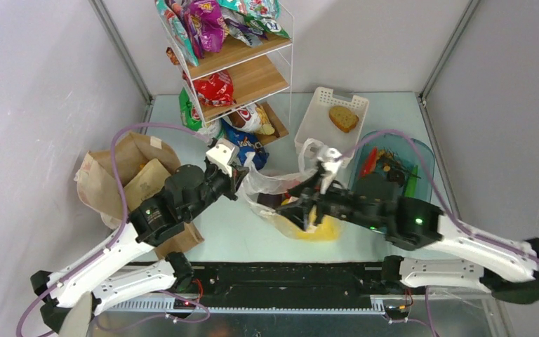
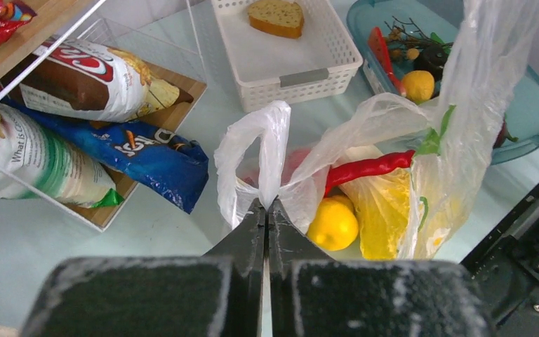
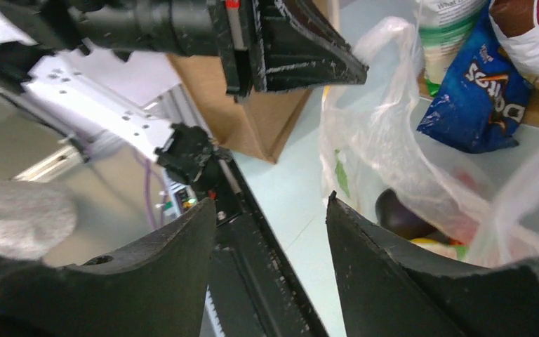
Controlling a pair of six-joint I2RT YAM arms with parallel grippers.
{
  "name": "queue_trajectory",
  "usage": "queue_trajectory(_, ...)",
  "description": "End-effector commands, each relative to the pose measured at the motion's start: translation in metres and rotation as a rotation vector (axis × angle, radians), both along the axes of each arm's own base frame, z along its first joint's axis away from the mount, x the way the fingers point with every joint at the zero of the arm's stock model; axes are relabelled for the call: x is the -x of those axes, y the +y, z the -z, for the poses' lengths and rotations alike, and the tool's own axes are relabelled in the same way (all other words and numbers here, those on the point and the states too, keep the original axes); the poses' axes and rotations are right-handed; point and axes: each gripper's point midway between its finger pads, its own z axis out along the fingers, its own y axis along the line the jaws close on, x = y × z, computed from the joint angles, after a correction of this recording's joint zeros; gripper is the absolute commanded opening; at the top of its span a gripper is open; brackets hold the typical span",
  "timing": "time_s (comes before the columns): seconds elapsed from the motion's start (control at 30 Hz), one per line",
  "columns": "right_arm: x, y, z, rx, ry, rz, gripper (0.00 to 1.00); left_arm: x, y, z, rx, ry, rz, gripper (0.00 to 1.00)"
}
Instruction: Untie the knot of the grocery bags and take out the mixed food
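Note:
The clear plastic grocery bag [image 2: 400,119] stands open-mouthed at the table's middle [image 1: 270,186]. My left gripper [image 2: 267,204] is shut on its white loop handle [image 2: 270,140], holding it up. Inside lie a long red chili [image 2: 368,168], a yellow fruit [image 2: 333,223], a yellow packet [image 2: 386,207] and a purple eggplant [image 3: 398,214]. My right gripper [image 3: 272,203] hangs open at the bag's near side [image 1: 305,203]; only the table edge shows between its fingers. The brown paper bag [image 1: 123,175] sits at the left, behind my left arm.
A white slatted basket [image 1: 319,116] with a bread slice [image 2: 276,15] stands behind the bag. A blue-tinted tub [image 1: 421,158] holding some produce is at the right. A wire shelf rack [image 1: 231,63] with snack packets stands at the back left, a blue chip bag [image 2: 151,151] at its foot.

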Motion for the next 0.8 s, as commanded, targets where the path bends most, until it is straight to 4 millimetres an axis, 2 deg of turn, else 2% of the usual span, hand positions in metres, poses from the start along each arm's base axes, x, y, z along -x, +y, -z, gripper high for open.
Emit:
queue_trajectory(0.0, -0.035, 0.032, -0.015, 0.036, -0.078, 0.153, 0.61, -0.005, 0.001, -0.015, 0.114, -0.021, -0.023, 0.00)
queue_trajectory(0.1, -0.054, 0.057, 0.007, 0.121, -0.055, 0.210, 0.57, -0.004, 0.005, -0.014, 0.124, -0.031, -0.027, 0.00)
queue_trajectory(0.17, -0.067, 0.065, 0.024, 0.172, -0.026, 0.251, 0.53, -0.005, 0.007, -0.012, 0.118, -0.041, -0.038, 0.00)
queue_trajectory(0.23, -0.083, 0.066, 0.041, 0.208, 0.013, 0.300, 0.51, -0.007, 0.012, -0.011, 0.116, -0.051, -0.063, 0.00)
queue_trajectory(0.33, -0.109, 0.056, 0.066, 0.277, 0.059, 0.379, 0.49, -0.007, 0.015, -0.011, 0.132, -0.056, -0.074, 0.00)
queue_trajectory(0.43, -0.122, 0.051, 0.097, 0.370, 0.098, 0.419, 0.48, -0.005, 0.013, -0.012, 0.146, -0.056, -0.062, 0.00)
queue_trajectory(0.57, -0.120, 0.030, 0.150, 0.556, 0.166, 0.473, 0.48, -0.005, 0.017, -0.013, 0.152, -0.059, -0.076, 0.00)
queue_trajectory(0.6, -0.117, 0.015, 0.166, 0.620, 0.181, 0.509, 0.48, -0.005, 0.020, -0.013, 0.153, -0.061, -0.091, 0.00)
queue_trajectory(0.67, -0.106, -0.008, 0.184, 0.688, 0.201, 0.555, 0.49, -0.006, 0.025, -0.015, 0.160, -0.070, -0.110, 0.00)
queue_trajectory(0.77, -0.083, -0.038, 0.200, 0.720, 0.258, 0.572, 0.59, -0.008, 0.032, -0.018, 0.168, -0.081, -0.144, 0.00)
